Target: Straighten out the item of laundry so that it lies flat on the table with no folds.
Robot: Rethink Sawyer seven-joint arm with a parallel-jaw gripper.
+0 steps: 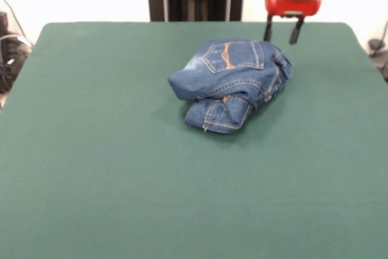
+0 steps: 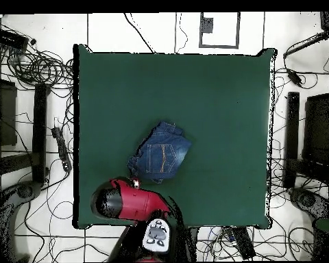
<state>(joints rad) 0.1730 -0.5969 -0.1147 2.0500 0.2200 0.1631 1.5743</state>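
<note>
Broadly, the big rectangular table with its dark green felt-like top (image 1: 109, 168) fills most of what I see, and around it the pale tiled floor (image 2: 147, 31) is strewn with black cables (image 2: 40, 65) and dark equipment along both sides. There is one arm, mine, red and black (image 2: 129, 202), reaching in over the table's edge, and one garment. That garment is a small pair of blue denim jeans with orange stitching (image 1: 233, 83), bunched into a rounded heap a little off the table's middle, with a back pocket facing up and a folded layer tucked beneath (the seams show as double orange lines). My gripper (image 1: 282, 30) hangs just beyond the heap, clear of the cloth, its two thin black fingers (image 1: 267, 29) spread apart with nothing between them.
</note>
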